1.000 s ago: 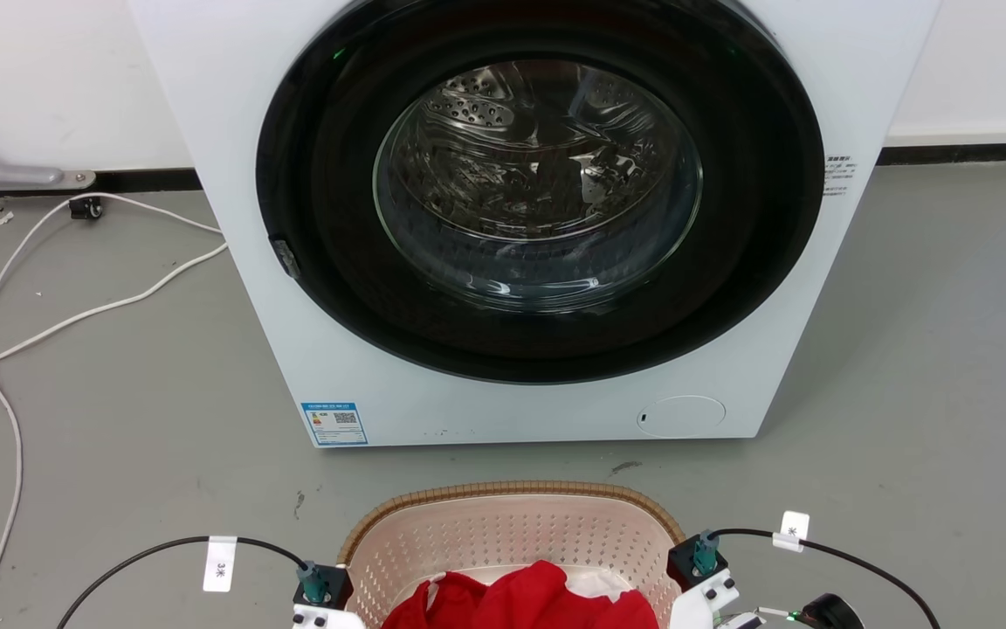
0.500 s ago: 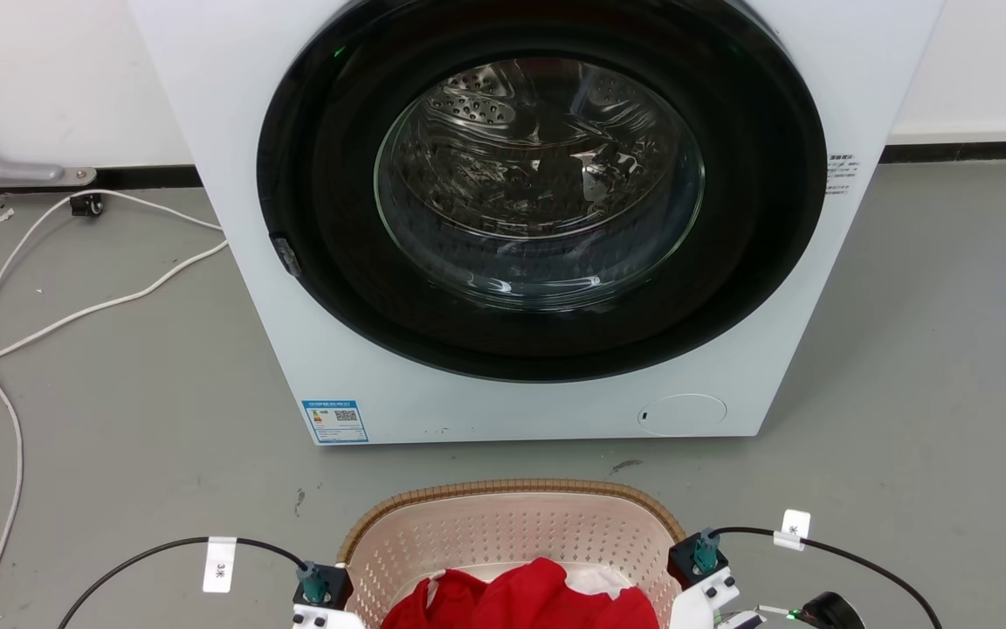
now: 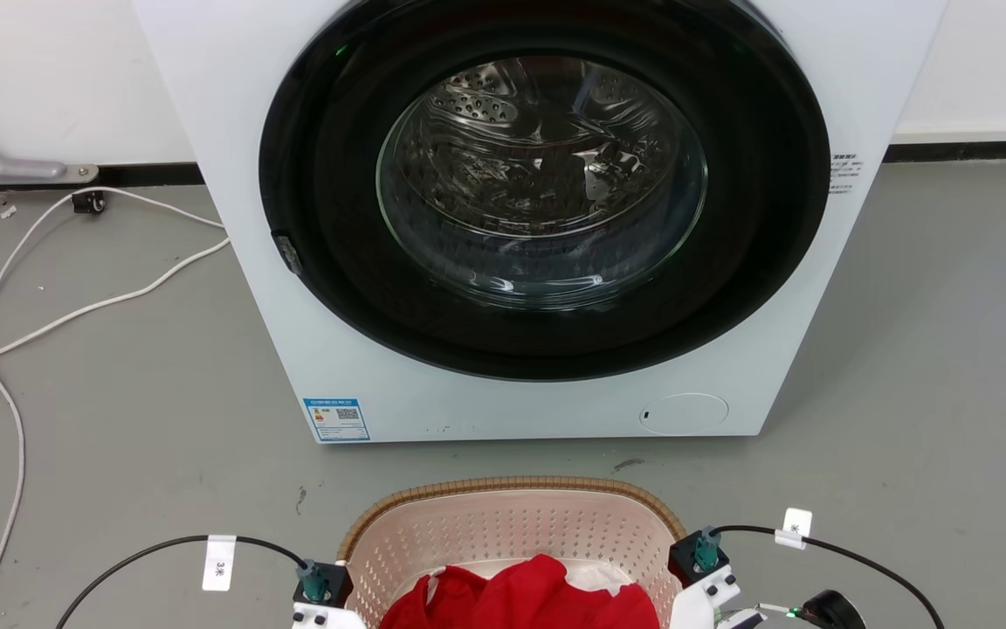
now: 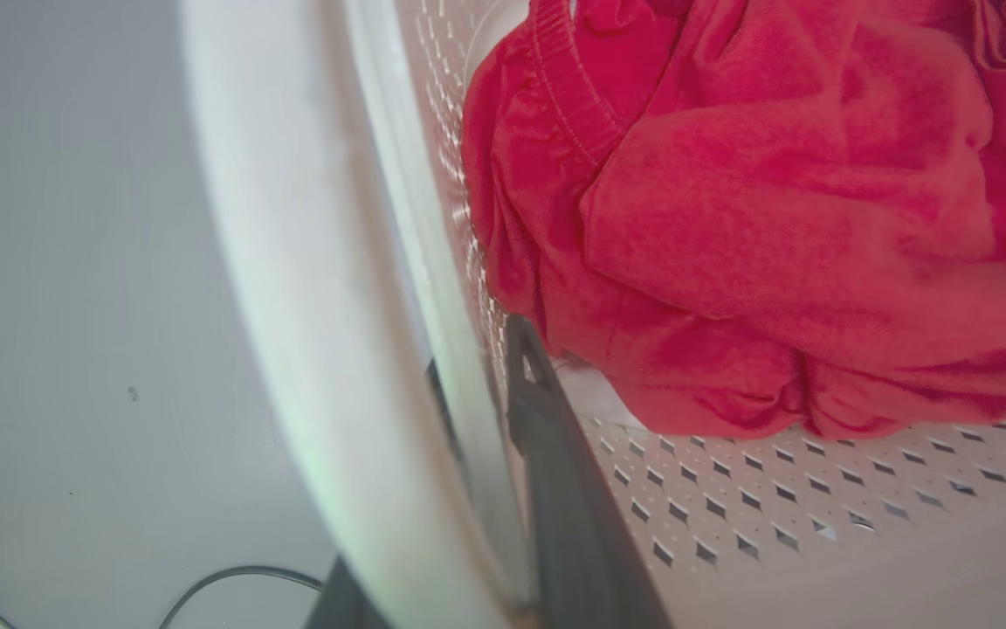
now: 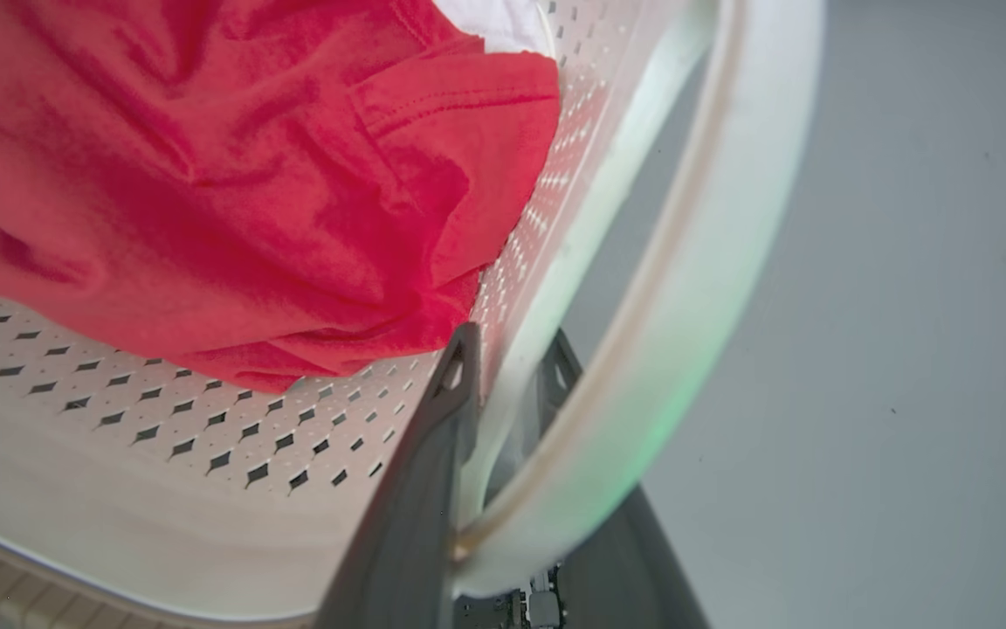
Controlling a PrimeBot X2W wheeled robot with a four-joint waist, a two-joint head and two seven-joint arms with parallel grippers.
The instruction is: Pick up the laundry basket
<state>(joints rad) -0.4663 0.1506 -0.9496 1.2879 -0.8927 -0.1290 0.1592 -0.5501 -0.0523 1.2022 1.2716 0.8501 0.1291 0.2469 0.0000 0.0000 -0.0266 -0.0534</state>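
Note:
The laundry basket (image 3: 512,524), cream-pink and perforated with a brown woven-look rim, sits at the bottom centre of the head view, in front of the washing machine. It holds a crumpled red garment (image 3: 520,598). My left gripper (image 4: 477,349) is shut on the basket's left side wall, one finger inside the basket (image 4: 774,515) and one outside, behind the white handle (image 4: 293,306). My right gripper (image 5: 512,336) is shut on the right side wall in the same way, beside the other white handle (image 5: 713,288). Both wrists flank the basket in the head view.
A white front-loading washing machine (image 3: 520,411) stands close ahead, its round door shut. White cables (image 3: 5,349) trail over the grey floor at the left. Black cables loop from my two wrists. A bit of white cloth (image 3: 595,577) lies under the red garment.
The whole head view has shifted slightly, so the camera has moved a little. Both grippers keep their hold on the basket's sides.

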